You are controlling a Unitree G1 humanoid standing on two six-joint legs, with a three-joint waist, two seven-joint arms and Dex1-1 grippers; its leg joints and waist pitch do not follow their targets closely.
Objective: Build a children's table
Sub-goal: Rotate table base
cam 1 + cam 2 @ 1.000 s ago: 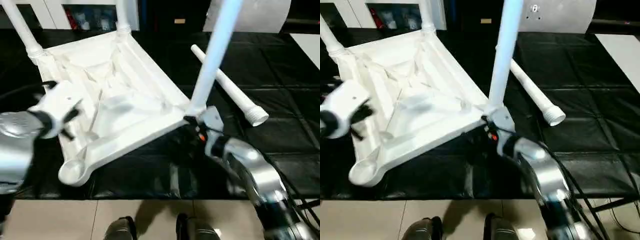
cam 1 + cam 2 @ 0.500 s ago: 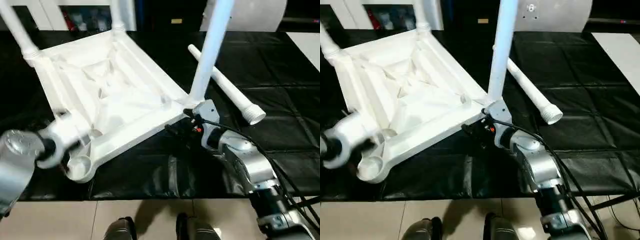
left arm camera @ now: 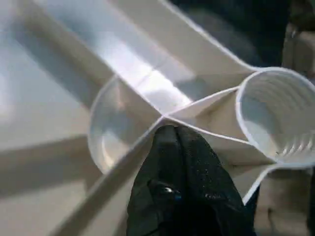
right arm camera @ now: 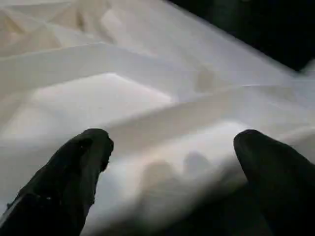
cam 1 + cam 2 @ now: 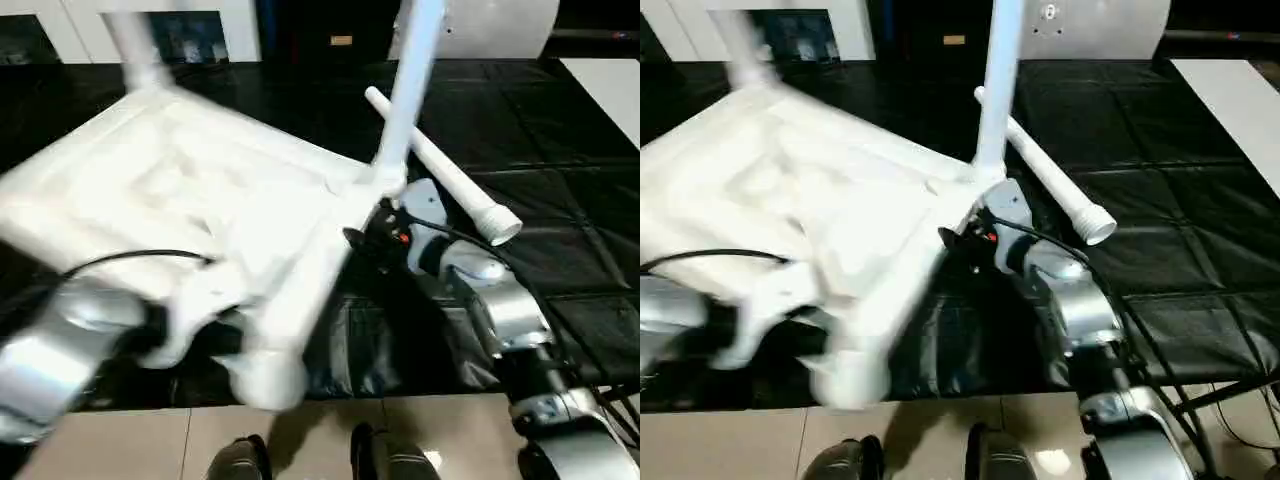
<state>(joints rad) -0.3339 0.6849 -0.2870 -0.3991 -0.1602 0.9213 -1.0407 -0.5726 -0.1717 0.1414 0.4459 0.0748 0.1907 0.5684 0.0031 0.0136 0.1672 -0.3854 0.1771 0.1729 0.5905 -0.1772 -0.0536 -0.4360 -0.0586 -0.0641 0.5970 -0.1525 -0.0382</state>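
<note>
White table [image 5: 200, 210] upturned (blurred) — one leg [image 5: 455, 185] loose.

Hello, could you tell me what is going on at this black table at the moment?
A humanoid robot is assembling a white children's table, which lies underside up on the black worktable. The left gripper is shut on a rib beside an empty corner socket. The right gripper is open at the corner where an upright leg stands. A loose leg lies on the worktable beyond it.
</note>
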